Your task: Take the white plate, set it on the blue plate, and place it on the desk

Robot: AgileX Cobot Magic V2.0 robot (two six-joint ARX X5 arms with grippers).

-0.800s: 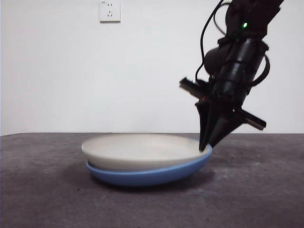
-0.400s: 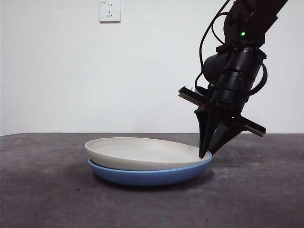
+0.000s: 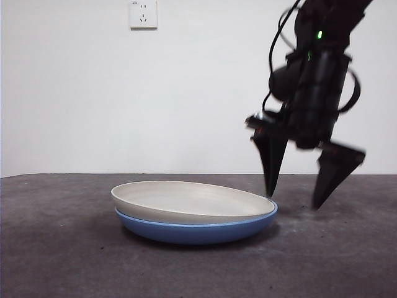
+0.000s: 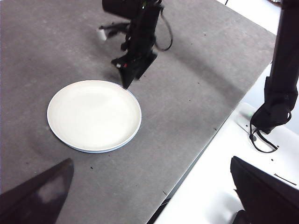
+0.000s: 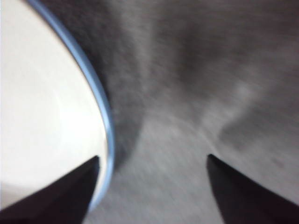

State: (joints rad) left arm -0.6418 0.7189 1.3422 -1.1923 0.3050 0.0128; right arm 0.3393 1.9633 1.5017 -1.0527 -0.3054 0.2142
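The white plate [image 3: 192, 197] lies nested in the blue plate [image 3: 192, 233] on the desk [image 3: 62, 261]. My right gripper [image 3: 293, 200] is open and empty, low over the desk at the stack's right rim. One jaw stands just at the rim, the other out over bare desk. In the right wrist view the gripper [image 5: 152, 157] straddles desk beside the blue rim [image 5: 100, 107] and the white plate [image 5: 42, 116]. My left gripper [image 4: 151, 163] is open, high and far from the white plate [image 4: 93, 114], whose blue plate shows as a thin edge [image 4: 96, 151].
A wall socket [image 3: 143, 13] sits on the white wall behind. In the left wrist view the desk's edge [image 4: 196, 158] runs diagonally, with a white surface [image 4: 210, 191] and a black arm column [image 4: 280, 70] beyond it.
My right gripper has opened and let go of the plates' rim, moving slightly outward. The tilted stack has settled flat on the desk.
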